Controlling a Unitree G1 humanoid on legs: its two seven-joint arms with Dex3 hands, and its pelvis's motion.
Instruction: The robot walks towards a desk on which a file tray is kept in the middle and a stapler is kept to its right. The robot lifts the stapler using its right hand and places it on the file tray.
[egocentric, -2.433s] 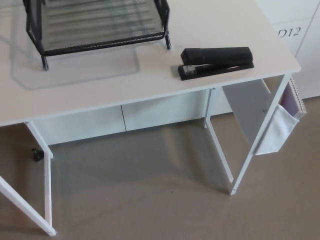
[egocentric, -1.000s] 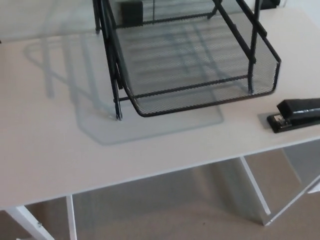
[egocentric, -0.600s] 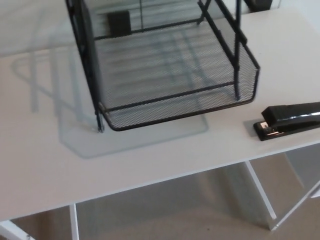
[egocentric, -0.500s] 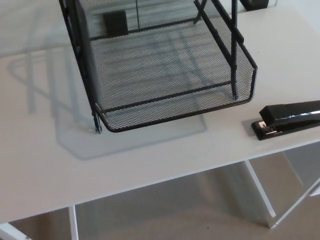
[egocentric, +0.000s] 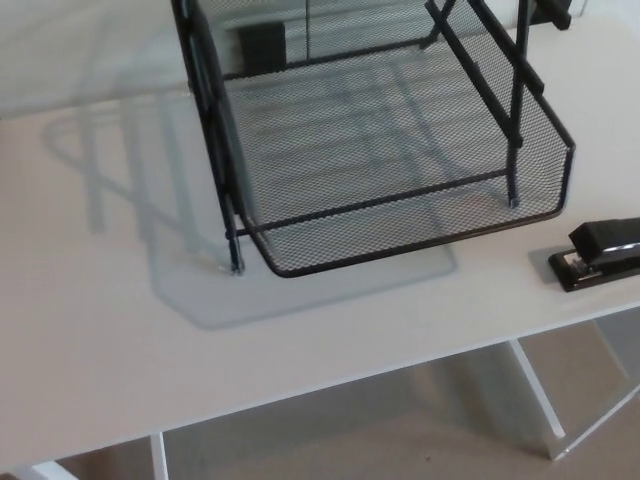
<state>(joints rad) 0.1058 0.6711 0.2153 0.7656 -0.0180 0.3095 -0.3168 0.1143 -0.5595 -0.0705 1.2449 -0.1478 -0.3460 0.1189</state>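
Observation:
A black wire-mesh file tray (egocentric: 400, 225) stands in the middle of the white desk (egocentric: 90, 330), its upper tiers running out of the top of the head view. The black stapler (egocentric: 603, 254) lies flat on the desk to the tray's right, cut off by the right picture edge. It sits a short gap away from the tray's front right corner. Neither of my hands shows in the view.
The desk's front edge (egocentric: 330, 385) runs across the lower part of the picture, with beige carpet (egocentric: 400, 440) and a white desk leg (egocentric: 535, 400) below it. A small dark box (egocentric: 262, 45) sits behind the tray. The tray casts a pale shadow to its left.
The whole picture has shifted right and slightly down since half a second ago, so the camera has moved. The tray and stapler keep their places on the desk.

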